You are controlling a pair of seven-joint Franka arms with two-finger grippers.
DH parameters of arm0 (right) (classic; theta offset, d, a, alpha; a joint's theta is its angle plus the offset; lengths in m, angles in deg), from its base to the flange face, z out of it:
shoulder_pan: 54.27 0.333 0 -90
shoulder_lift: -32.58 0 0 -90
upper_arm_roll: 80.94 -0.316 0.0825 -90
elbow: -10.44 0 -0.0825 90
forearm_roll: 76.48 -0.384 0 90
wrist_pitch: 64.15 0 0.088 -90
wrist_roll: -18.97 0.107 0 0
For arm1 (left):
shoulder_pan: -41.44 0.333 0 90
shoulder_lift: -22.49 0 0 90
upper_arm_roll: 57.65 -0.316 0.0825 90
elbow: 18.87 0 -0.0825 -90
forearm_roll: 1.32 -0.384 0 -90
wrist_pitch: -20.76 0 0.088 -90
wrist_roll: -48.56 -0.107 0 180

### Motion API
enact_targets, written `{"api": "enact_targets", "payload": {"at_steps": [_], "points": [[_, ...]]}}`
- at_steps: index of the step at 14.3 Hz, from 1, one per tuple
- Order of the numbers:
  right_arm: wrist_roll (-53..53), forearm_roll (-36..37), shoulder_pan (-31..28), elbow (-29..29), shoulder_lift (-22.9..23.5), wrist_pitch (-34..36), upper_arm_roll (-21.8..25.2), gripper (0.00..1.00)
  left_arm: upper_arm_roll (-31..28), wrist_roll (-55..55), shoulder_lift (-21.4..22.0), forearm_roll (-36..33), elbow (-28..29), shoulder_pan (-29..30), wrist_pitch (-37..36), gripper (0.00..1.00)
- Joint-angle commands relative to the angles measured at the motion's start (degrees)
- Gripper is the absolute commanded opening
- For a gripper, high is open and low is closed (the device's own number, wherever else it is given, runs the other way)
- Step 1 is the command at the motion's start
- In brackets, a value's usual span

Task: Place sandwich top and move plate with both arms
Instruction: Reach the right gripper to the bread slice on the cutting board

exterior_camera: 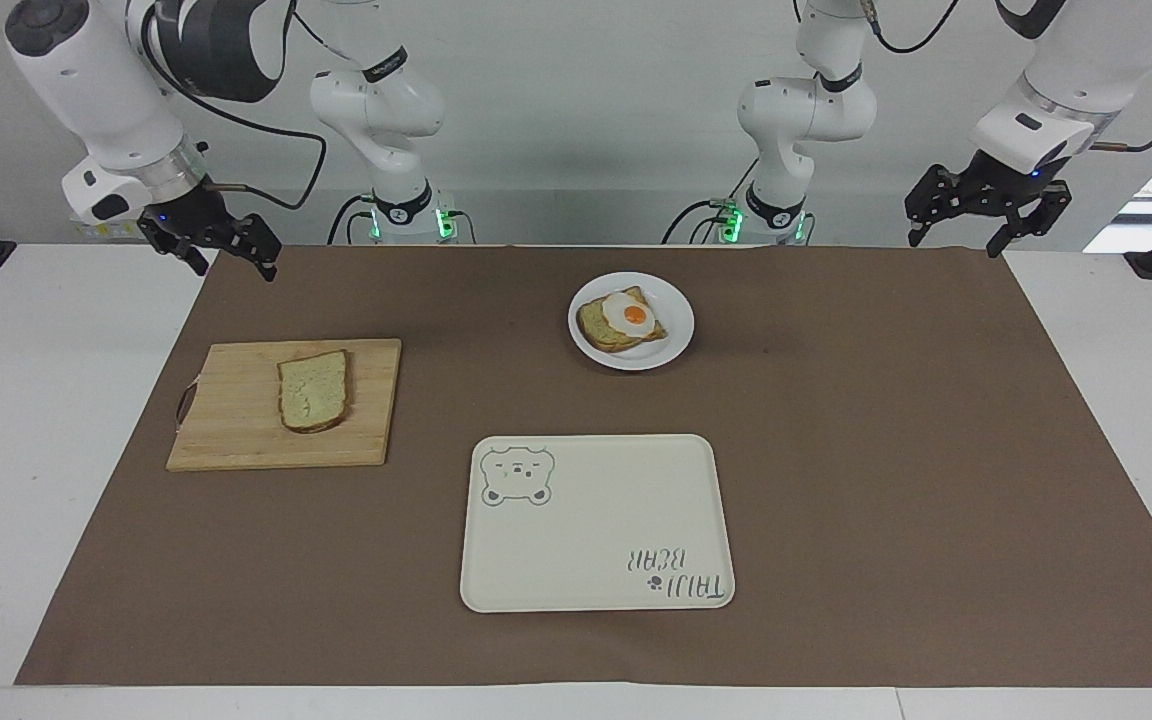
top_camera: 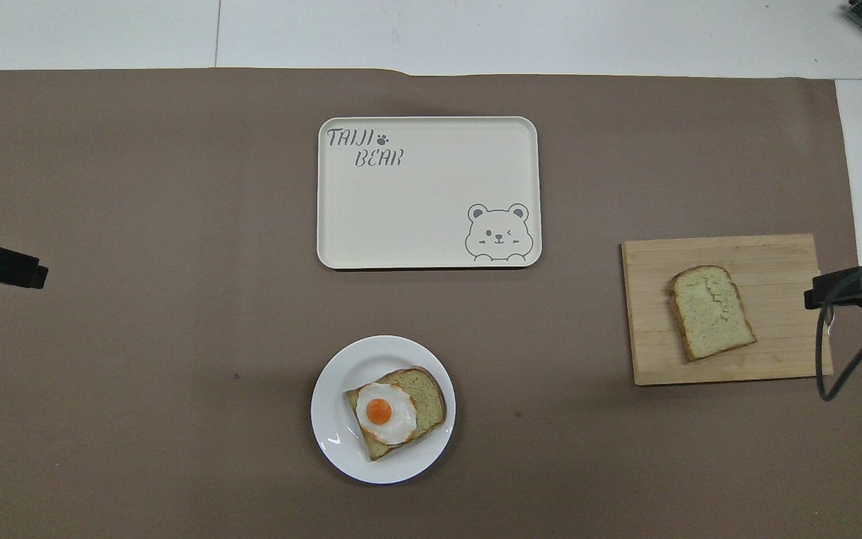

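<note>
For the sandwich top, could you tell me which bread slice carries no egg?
The plain slice on the wooden cutting board; the other slice, on the white plate, bears a fried egg.

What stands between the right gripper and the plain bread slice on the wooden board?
Nothing visible. The right gripper, open, is over the mat's edge by the cutting board; the sandwich top lies uncovered on it, with only bare board and mat around.

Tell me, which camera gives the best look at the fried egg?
The overhead view shows it best: the fried egg is seen nearly straight down, large, with its whole white outline and orange yolk on the bread on the plate. The facing view shows the same egg smaller and flattened by the slant.
</note>
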Motion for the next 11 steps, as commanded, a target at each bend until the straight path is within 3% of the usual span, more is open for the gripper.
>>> {"api": "enact_targets", "payload": {"at_steps": [1,5,8,11], "points": [[-2.91,-0.89,-0.64,-5.18,-0.8,-5.17,-0.44,1.0,0.01,0.6,-0.24,0.39,-0.83,0.31,-1.13,1.0],[-6.07,-1.25,-2.04,-10.98,3.32,-12.11,-0.44,1.0,0.01,0.6,-0.24,0.39,-0.83,0.31,-1.13,1.0],[-7.85,-1.25,-3.1,-15.73,3.86,-21.15,-0.44,1.0,0.01,0.6,-0.24,0.39,-0.83,0.31,-1.13,1.0],[-10.29,-1.25,-4.68,-16.71,8.78,-26.52,-0.52,1.0,0.01,0.6,-0.24,0.39,-0.83,0.31,-1.13,1.0]]}}
